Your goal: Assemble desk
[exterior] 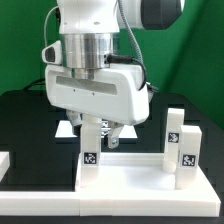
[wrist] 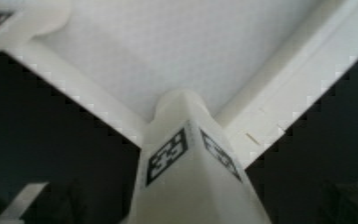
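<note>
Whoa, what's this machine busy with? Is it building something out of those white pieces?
A robot arm is putting a small white desk together. Its end effector is down over a white leg standing at a corner of the desk top, which lies flat on the black table. Two more legs stand at the corner on the exterior view's right. The wrist view looks straight down that leg into the tray's corner. The fingers are not clamped on it.

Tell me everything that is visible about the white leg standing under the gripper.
The leg is a white block, plastic by its look, standing upright at a corner of the desk top. A small black-and-white square tag sits on its front face. The gripper is directly above it; the fingers are open, not clamping it.
</note>
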Robot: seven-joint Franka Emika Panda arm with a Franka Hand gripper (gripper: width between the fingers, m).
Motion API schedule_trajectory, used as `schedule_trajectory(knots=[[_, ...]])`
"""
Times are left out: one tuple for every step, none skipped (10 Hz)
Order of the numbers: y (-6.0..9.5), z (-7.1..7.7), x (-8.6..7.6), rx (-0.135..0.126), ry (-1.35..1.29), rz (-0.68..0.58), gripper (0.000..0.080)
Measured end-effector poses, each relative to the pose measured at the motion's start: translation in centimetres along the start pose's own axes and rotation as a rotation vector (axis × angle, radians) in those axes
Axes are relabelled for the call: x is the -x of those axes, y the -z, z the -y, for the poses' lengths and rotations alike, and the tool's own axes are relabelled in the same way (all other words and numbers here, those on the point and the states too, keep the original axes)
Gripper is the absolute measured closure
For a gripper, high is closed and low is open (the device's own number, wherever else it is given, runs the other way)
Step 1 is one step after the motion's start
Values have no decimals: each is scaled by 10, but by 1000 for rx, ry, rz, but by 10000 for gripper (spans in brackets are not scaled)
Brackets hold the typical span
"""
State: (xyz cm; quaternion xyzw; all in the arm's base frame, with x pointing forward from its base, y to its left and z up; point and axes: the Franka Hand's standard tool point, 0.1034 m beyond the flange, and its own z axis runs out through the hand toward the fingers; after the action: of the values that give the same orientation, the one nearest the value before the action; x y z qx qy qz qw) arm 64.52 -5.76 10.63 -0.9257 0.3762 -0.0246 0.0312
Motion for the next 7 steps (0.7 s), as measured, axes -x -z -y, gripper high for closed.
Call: schedule_trajectory(knots=[[4, 2, -3, 11, 233, -12, 151], [5, 2, -6, 8, 398, -14, 151], [5, 1, -7, 9, 501, -14, 151], [5, 1, -7, 9, 489, -14, 151], [5, 1, -7, 9, 470, -14, 178], [5, 1, -7, 9, 466, -14, 178], [5, 1, -7, 8, 423, -14, 354]])
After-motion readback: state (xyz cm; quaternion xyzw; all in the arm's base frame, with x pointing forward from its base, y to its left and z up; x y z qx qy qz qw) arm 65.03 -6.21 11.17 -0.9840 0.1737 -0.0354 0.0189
